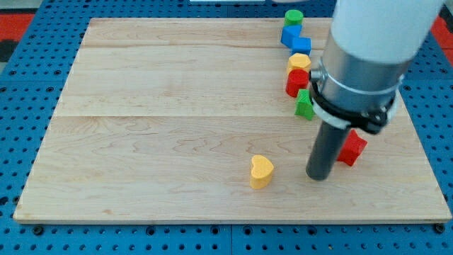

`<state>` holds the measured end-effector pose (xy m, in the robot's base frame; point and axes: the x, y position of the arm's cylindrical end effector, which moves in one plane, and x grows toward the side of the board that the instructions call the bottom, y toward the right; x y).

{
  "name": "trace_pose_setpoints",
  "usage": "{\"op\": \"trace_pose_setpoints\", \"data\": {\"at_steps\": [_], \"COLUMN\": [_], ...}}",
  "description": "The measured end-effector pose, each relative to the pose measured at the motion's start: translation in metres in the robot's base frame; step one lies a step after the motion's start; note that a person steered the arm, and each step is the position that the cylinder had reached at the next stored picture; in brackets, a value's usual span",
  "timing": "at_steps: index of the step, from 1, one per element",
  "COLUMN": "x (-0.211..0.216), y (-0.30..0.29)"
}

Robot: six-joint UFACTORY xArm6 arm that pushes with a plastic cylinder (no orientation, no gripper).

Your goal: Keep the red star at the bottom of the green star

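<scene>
The arm comes down from the far right, a fat white and grey cylinder ringed by a black collar, ending in a straight dark rod. My tip [319,176] sits on the pale wooden board [163,106] (planks with a fine grain), just left of a red block [352,148] that looks like the red star, half hidden behind the rod; whether they touch I cannot tell. There is no pincer here, so nothing is gripped.

The green star [304,105] lies farther back, beside the collar. Behind it run a red block [296,83], a yellow block [299,61], two blue blocks [295,40] and a green cylinder [294,16]. A yellow heart [261,171] stands alone, left of the tip.
</scene>
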<state>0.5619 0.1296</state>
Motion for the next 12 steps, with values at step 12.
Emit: {"op": "trace_pose_setpoints", "data": {"at_steps": [12], "x": [-0.095], "y": [0.044]}}
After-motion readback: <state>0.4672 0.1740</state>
